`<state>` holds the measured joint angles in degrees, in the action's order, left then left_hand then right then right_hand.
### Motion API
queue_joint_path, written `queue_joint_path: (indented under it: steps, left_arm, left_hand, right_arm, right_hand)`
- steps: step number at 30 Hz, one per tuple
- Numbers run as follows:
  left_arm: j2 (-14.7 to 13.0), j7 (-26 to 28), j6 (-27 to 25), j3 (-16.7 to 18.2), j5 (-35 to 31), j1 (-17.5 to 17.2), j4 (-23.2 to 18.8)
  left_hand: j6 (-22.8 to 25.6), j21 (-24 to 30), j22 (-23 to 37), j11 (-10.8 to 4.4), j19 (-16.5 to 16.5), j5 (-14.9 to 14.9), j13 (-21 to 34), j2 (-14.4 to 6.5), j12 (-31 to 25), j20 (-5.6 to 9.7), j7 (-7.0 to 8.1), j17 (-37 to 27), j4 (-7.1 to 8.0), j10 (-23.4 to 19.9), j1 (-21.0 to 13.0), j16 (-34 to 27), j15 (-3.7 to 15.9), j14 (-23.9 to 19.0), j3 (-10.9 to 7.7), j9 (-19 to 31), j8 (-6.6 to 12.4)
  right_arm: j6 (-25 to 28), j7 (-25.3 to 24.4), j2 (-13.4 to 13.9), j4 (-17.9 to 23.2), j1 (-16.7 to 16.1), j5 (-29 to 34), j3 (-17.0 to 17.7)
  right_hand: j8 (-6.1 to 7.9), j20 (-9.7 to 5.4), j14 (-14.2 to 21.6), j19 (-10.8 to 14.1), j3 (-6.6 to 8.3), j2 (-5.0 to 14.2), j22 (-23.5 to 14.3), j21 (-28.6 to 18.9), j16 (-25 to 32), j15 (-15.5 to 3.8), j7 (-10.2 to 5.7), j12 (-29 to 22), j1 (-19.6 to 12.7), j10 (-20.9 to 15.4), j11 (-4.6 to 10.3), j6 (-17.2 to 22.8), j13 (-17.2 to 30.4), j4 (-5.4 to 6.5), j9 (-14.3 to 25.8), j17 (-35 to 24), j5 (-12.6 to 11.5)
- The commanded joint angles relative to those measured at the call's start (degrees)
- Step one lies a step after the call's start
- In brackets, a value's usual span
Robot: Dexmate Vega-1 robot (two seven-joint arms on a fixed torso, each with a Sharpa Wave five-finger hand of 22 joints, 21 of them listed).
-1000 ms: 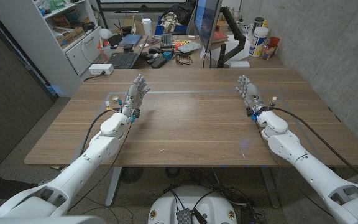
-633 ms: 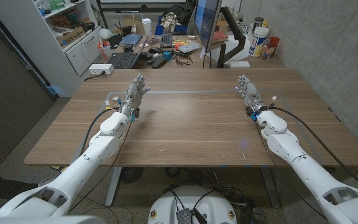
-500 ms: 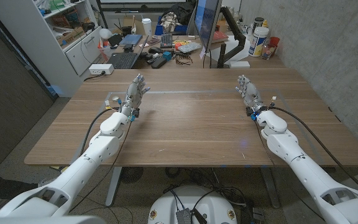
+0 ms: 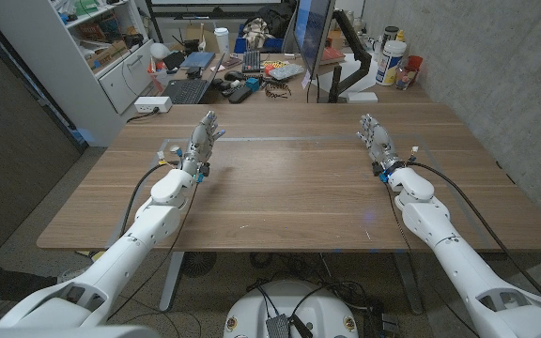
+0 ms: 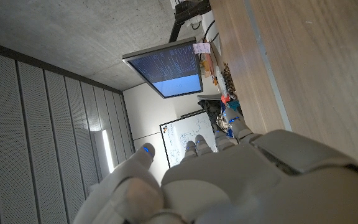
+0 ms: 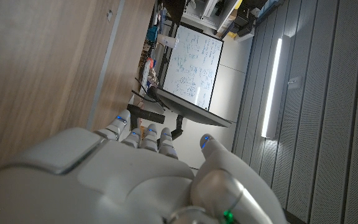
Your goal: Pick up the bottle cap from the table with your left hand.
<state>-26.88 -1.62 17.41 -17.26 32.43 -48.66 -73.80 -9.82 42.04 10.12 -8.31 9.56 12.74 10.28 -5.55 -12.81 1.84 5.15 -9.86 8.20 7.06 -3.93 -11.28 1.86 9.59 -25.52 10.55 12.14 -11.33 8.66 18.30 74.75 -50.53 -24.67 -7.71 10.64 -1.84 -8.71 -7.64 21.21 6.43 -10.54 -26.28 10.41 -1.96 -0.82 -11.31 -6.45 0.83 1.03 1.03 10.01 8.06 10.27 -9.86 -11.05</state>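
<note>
My left hand (image 4: 205, 134) hovers above the left half of the wooden table (image 4: 289, 188), fingers apart and stretched toward the far edge, holding nothing. A small pale object (image 4: 169, 148) lies on the wood just to its left; it is too small to tell whether this is the bottle cap. My right hand (image 4: 374, 136) hovers the same way above the right half, open, holding nothing. The left wrist view looks along the back of the left hand (image 5: 216, 180), and the right wrist view along the back of the right hand (image 6: 129, 180), each with bare wood to one side of the fingers.
A small white speck (image 4: 413, 148) lies beside my right hand. Behind the table stand a monitor (image 4: 312, 38) on an arm, a keyboard (image 4: 186, 90), desk clutter and bottles (image 4: 393, 61). A white shelf unit (image 4: 111, 56) stands at the far left.
Both hands stay where they were. The right elbow has drifted slightly inward.
</note>
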Motion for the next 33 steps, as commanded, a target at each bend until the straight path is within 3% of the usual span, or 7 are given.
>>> queue_joint_path:
  steps: [1, 25, 33]
  left_arm:
    - [-0.3, 2.5, 1.4, 0.6, -2.9, -0.1, -0.4]
    - [-5.0, 10.9, -0.7, 0.8, -11.9, -1.0, -5.4]
    - [-6.2, 12.3, -1.1, 1.1, -13.3, -1.4, -6.5]
  left_hand:
    - [-0.1, 0.2, 0.2, -0.15, 4.4, 0.4, 0.2, -2.6, -0.3, 2.27, 0.73, -0.1, -0.80, -1.0, -1.5, -0.2, 4.59, -0.2, -0.64, 0.1, 0.43]
    - [1.3, -0.3, 0.2, 0.00, 3.7, -0.2, 0.5, -1.7, 0.2, 2.01, 1.67, -0.1, -3.59, -1.9, -5.7, 0.5, 4.78, -0.7, -2.37, 0.2, 0.40]
    - [1.3, -0.5, 0.3, -0.20, 3.6, -0.6, 0.5, -1.5, 0.4, 2.27, 1.64, -0.2, -4.42, -1.9, -6.9, 0.5, 3.15, -0.9, -2.84, 0.3, 0.29]
  right_arm:
    - [0.9, 1.5, -2.5, 0.0, -0.1, 2.8, 2.8]
    - [1.3, 3.7, -4.4, 0.0, 0.0, 5.1, 4.5]
    - [1.2, 4.1, -4.6, -0.1, 0.2, 5.4, 4.7]
  right_hand:
    - [0.27, -6.14, -0.4, -0.1, 0.18, 3.42, -0.1, 0.3, 0.3, -1.71, -0.16, -0.3, -0.3, 0.1, 0.15, 0.2, 0.3, -0.11, 0.3, -0.2, -0.3]
    - [0.28, -6.07, -0.3, 0.0, 0.10, 3.43, -0.1, 0.6, 0.3, -1.63, -0.21, -0.3, -0.3, 0.1, 0.14, 0.3, 0.3, -0.16, 0.3, -0.2, -0.4]
    - [0.28, -6.05, -0.3, 0.0, 0.06, 3.42, -0.1, 0.7, 0.3, -1.64, -0.24, -0.3, -0.3, 0.1, 0.21, 0.4, 0.3, -0.16, 0.3, -0.2, -0.4]
